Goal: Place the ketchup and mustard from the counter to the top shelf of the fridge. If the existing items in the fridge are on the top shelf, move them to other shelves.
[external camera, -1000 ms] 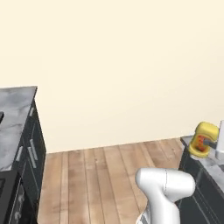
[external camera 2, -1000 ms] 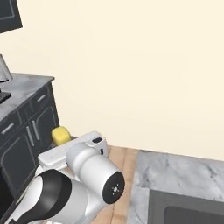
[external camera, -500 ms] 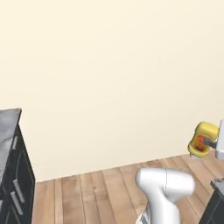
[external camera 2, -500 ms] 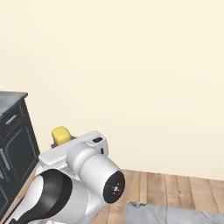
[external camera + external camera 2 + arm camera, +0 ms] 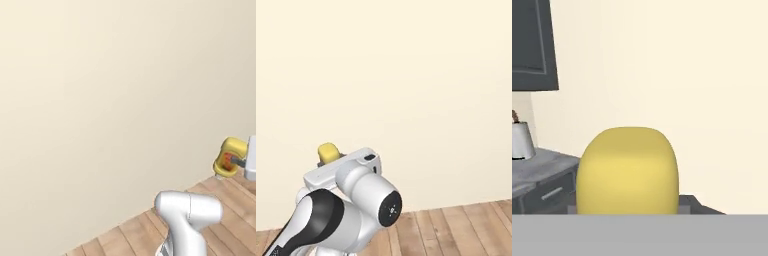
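The mustard (image 5: 229, 157) rides along in the gripper (image 5: 239, 161), jaws clamped on its yellow body, carried high off the floor at the right edge of the left base view; in the right base view its yellow base (image 5: 328, 152) pokes up just behind the white wrist; in the hand view the bottle (image 5: 627, 170) bulks right in front of the lens.

And the scenery has swung: a second ago counter edges stood on both sides of the base views, half a second ago just a sliver was left, and now it's bare cream wall (image 5: 110, 100) and wooden floor (image 5: 456, 227); that's the base turning, not the bottle moving, since the mustard sits in the same spot relative to the arm throughout; I'd judge this the carry leg, wheeling away from the counter towards the fridge, with the placing on the top shelf not yet begun.

The count: one mustard bottle, held; one gripper; one stretch of grey worktop (image 5: 537, 167) with a dark cabinet (image 5: 532, 45) above it, far left in the hand view.
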